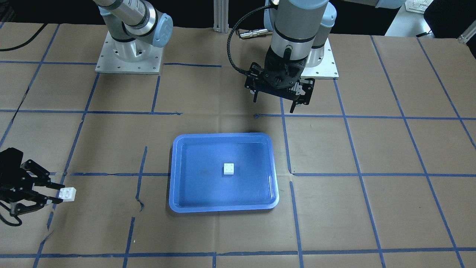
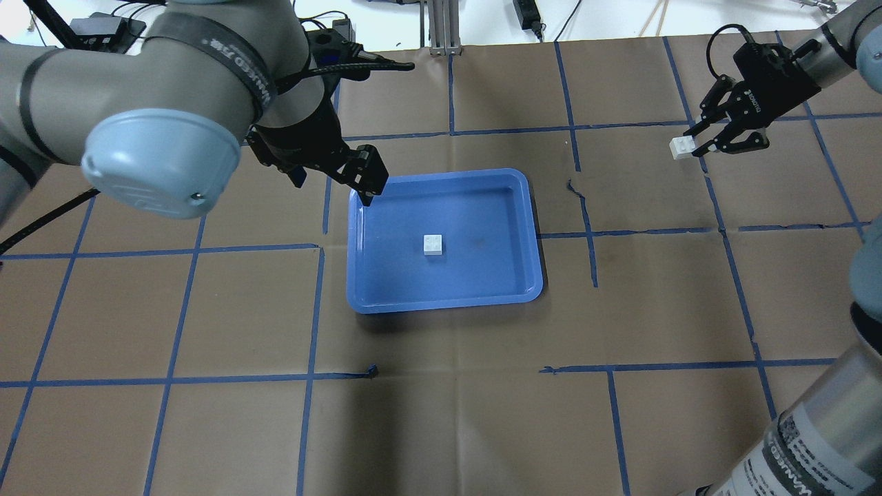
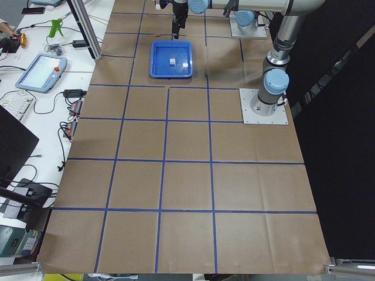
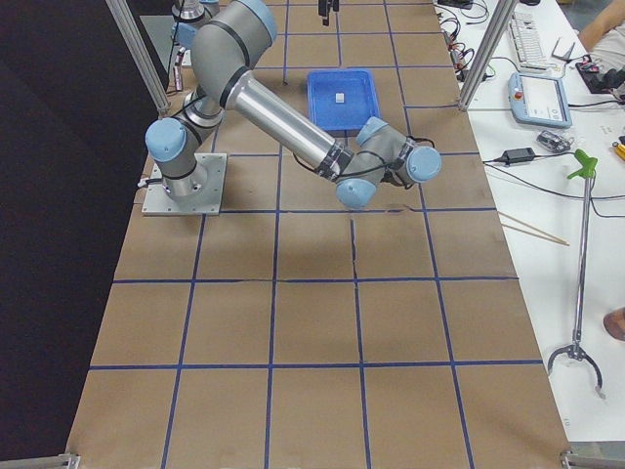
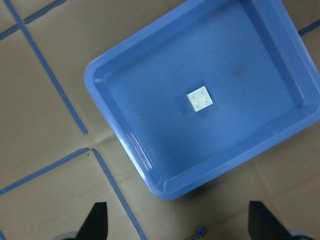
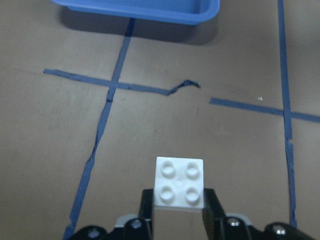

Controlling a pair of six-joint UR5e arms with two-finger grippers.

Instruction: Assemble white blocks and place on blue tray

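Even, diffuse light from above leaves the brown tabletop (image 1: 372, 208) bright, with no hard-edged shadows. The blue tray (image 1: 223, 209) throws a soft dark band along its near and left rims in the front-facing view, and a broad faint shadow lies on the paper nearest the overhead camera. Pale glare streaks mark the tray's inner wall in the left wrist view, where the left end effector (image 5: 180, 225) shows only dark, blurred fingertips (image 5: 97, 222). The white block (image 6: 179, 182) held in the right end effector (image 6: 178, 212) looks slightly washed out, with the fingers soft at the frame's bottom

One white block (image 1: 228, 168) sits studs-up mid blue tray (image 1: 223, 208); second block (image 1: 67, 194) gripped well apart.
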